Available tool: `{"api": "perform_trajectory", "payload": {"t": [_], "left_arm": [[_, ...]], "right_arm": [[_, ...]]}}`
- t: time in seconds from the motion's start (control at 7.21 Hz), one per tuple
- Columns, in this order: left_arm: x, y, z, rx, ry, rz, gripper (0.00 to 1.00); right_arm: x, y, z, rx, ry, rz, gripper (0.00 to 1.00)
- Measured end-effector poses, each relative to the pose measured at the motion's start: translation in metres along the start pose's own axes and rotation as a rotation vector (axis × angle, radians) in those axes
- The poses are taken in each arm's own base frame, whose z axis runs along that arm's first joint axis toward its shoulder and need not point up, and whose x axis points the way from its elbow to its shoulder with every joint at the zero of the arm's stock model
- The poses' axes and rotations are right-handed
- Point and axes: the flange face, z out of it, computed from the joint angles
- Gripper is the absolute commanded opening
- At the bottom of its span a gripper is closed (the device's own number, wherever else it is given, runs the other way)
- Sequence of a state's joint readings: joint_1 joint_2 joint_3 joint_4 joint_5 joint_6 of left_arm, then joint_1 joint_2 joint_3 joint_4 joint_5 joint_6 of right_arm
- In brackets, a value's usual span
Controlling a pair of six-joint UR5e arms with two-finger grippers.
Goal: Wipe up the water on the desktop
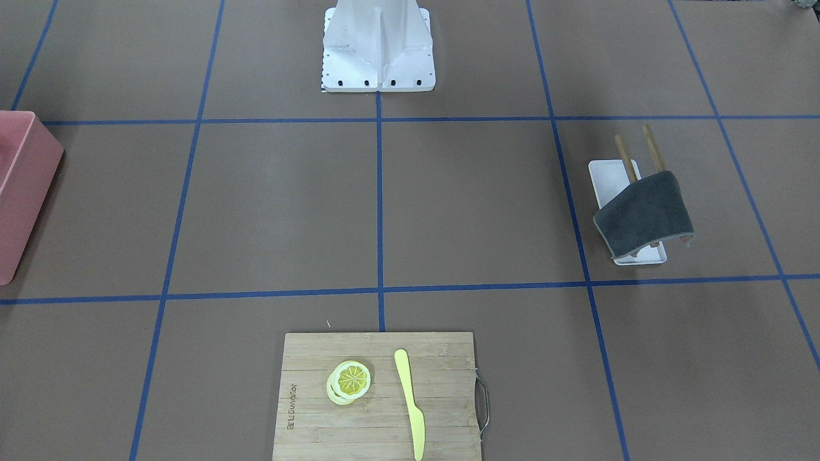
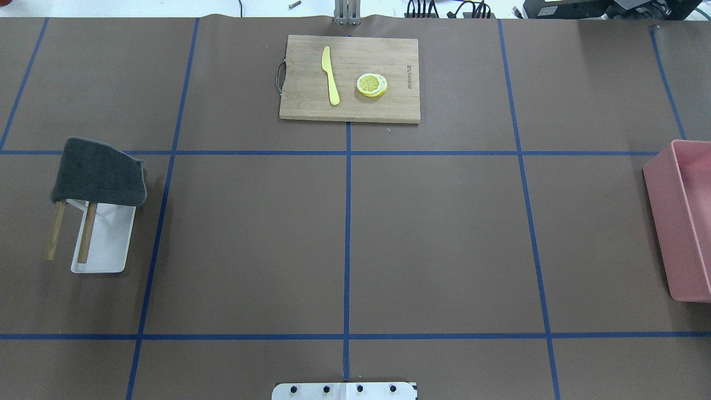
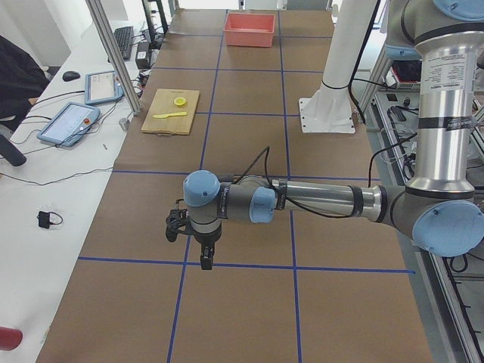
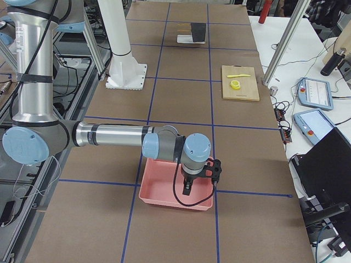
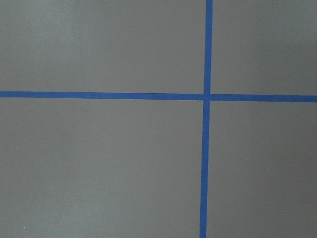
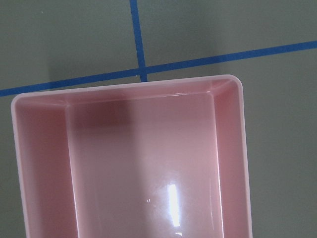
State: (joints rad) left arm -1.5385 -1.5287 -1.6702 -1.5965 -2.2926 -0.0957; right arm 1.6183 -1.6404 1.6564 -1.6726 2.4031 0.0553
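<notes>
left hand (image 3: 198, 246) hangs over bare surface (image 2: 444, 233), right hand (image 4: 198, 183) over the pink bin (image 2: 686, 222) - can't tell if either's open or closed. grey cloth (image 2: 100, 172) sits draped on its rack (image 2: 86, 233) on the robot's left - looks soft and floppy, i'd pinch the top fold.

A white workbench (image 3: 38, 249) was seen along the nine o'clock side of the exterior left view. It was lit evenly from above, so that only soft shadows were cast. Grey control pendants (image 3: 69, 123) were laid on it at about ten o'clock, with a black keyboard (image 3: 122, 41) and a mouse (image 3: 71, 76) set farther back toward eleven. An aluminium frame post (image 3: 113, 53) was stood at the bench's inner edge. In the exterior right view the bench was shown at three o'clock, with a black screen (image 4: 326, 164) at four o'clock and a slanted post (image 4: 284, 38) at one. Loose cables (image 2: 419, 10) were bundled at twelve o'clock of the overhead view.
</notes>
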Motion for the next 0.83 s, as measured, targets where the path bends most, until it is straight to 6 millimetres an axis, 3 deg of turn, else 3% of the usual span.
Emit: {"api": "perform_trajectory", "payload": {"t": [0.83], "left_arm": [[-0.0003, 0.0003, 0.0007, 0.001, 0.007, 0.005, 0.98]], "right_arm": [[0.0021, 0.0020, -0.0083, 0.015, -0.010, 0.009, 1.00]]}}
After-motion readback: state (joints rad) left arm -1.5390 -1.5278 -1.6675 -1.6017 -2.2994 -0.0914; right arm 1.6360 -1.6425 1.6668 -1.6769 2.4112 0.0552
